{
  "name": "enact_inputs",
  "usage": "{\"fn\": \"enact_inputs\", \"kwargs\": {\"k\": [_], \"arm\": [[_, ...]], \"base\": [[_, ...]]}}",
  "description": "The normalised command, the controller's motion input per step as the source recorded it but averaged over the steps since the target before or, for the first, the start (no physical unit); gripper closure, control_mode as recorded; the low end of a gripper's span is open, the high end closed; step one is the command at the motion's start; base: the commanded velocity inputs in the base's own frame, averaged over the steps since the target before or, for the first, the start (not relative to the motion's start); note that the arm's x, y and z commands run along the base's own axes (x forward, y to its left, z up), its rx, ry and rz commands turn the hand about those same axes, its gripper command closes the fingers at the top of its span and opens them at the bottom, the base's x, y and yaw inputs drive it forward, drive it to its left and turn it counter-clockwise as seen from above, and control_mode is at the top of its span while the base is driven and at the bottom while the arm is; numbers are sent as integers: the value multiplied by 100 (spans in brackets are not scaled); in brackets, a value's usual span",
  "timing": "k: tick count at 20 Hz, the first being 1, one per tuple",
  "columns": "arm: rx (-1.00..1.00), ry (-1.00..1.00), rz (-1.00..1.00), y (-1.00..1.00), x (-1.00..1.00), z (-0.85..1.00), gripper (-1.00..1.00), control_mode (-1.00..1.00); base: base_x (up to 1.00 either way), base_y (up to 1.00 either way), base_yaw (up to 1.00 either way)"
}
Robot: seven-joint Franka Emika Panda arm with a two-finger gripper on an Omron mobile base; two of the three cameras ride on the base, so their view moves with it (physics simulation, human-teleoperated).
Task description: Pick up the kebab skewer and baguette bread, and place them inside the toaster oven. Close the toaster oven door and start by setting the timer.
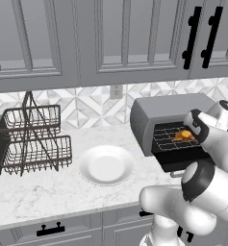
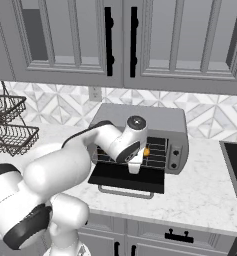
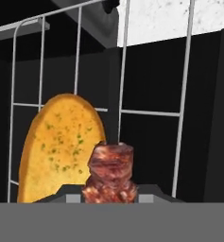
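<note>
Hand (image 3: 109, 196) reaching into the open toaster oven (image 2: 140, 120), clamped on the kebab skewer (image 3: 109, 172), brown and red meat chunks showing end-on between the finger tips. Baguette bread (image 3: 61, 149) lying on the wire rack (image 3: 151, 113) inside the cavity, golden crust with green flecks, just beside the skewer and to its left in the hand view; touching or not, cannot tell. From the left base view, an orange lump of baguette on the rack, wrist close at its right. From the right base view, wrist in front of the cavity, a bit of orange beside it. Toaster oven door (image 2: 127, 179) folded down flat over the counter (image 1: 48, 192), light-grey bar handle at its front edge. White plate (image 1: 106, 165) on the counter left of the oven, wire dish rack (image 1: 33, 139) farther left, well apart from the oven.
</note>
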Motion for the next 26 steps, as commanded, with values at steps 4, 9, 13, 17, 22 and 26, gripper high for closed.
{"fn": "enact_inputs", "kwargs": {"k": [4, 9, 13, 17, 22, 26], "arm": [[0, 0, 0, 0, 0, 0, -100, -100], [0, 0, 0, 0, 0, 0, -100, -100], [0, -1, 0, -4, -3, 1, -100, -100], [0, -1, 0, -14, -23, 14, -100, -100], [0, 0, 0, -8, -10, 18, -100, -100], [0, 0, 1, -3, -7, 26, -100, -100]], "base": [[0, 0, 0], [0, 0, 0], [0, 0, 0], [0, 0, 0], [0, 0, 0], [0, 0, 0]]}}
